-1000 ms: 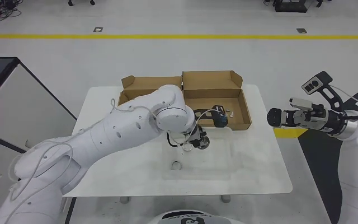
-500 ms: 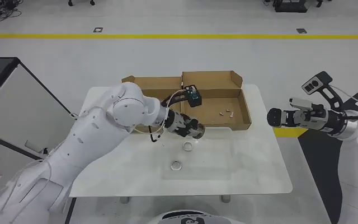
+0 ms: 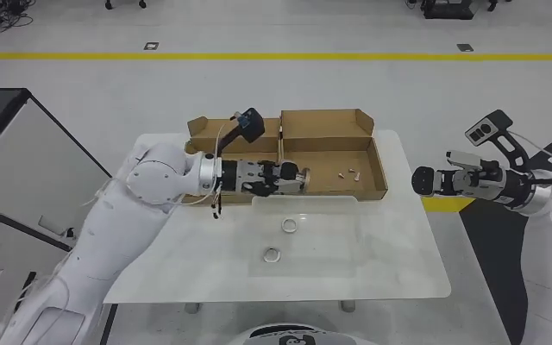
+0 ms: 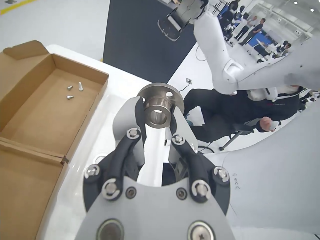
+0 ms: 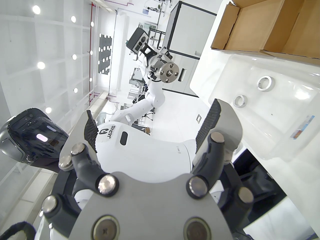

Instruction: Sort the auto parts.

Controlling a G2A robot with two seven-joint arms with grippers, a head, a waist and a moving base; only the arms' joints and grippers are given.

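Swung away from the table's middle within the last second, the left gripper (image 3: 292, 178) now hangs at the near edge of two open brown cardboard boxes, jaws clamped on the flanged steel bushing (image 4: 160, 93) (bore sideways). The right gripper (image 5: 153, 123) waits off the table, fingers apart. This looks like the carrying step. Small silver bolts (image 3: 349, 171) lie in the right-hand box (image 3: 332, 162), so the next move probably calls for centring over the left-hand box (image 3: 228, 129) and releasing.

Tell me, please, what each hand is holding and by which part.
The left hand grips the metal flange by its tube end; the right hand holds nothing.
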